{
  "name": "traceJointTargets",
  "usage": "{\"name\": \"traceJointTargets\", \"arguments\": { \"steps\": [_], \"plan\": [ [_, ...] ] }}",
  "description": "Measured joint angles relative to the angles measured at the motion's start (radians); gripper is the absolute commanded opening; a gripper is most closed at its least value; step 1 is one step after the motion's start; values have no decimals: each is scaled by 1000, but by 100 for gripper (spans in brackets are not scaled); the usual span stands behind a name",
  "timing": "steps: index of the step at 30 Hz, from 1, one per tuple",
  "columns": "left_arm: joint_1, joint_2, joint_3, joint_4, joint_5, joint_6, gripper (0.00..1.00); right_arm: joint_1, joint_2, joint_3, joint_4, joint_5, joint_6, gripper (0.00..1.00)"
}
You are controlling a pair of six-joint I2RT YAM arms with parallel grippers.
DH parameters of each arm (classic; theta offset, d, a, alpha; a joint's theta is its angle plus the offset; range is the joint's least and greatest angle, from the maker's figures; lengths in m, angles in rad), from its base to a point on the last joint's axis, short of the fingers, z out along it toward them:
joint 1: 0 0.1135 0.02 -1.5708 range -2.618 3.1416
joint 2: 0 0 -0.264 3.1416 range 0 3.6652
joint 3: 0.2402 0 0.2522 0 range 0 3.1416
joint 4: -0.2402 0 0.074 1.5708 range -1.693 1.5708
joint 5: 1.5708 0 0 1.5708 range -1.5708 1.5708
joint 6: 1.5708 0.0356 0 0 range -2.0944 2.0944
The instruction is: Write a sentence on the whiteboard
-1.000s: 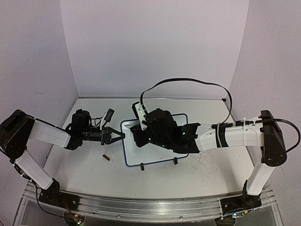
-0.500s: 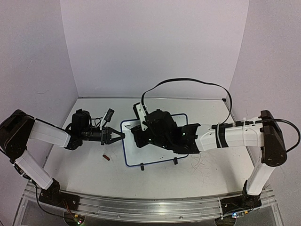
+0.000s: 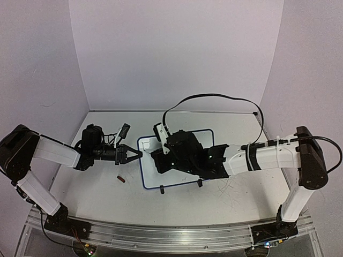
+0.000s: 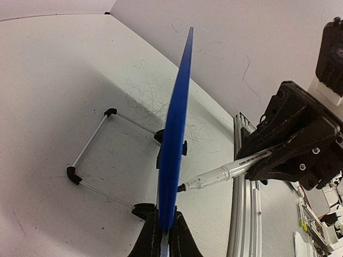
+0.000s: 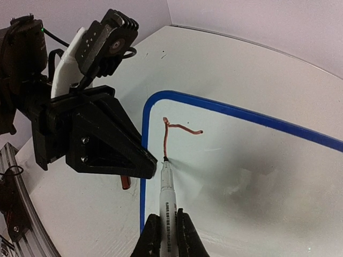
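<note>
Right tool (image 5: pixel 163 235), gripping marker (image 5: pixel 166 195), edged nearer; marker points straight ahead, tip on whiteboard (image 5: pixel 241 176). Left tool (image 4: pixel 163 241) grips same whiteboard.

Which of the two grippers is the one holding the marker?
The right gripper: it grips the marker, tip on the whiteboard. The left gripper only clamps the whiteboard's blue rim.

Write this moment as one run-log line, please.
left gripper: shut on board edge | right gripper: shut on marker | tip: on board | writing: two joined strokes only
</note>
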Motion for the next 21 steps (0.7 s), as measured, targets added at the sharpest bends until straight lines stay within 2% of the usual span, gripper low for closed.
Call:
{"name": "traceJointTargets", "arguments": {
  "steps": [21],
  "plan": [
    [0,0,0,2,9,0,0,8,-50,-41,8,-15,13,0]
  ]
}}
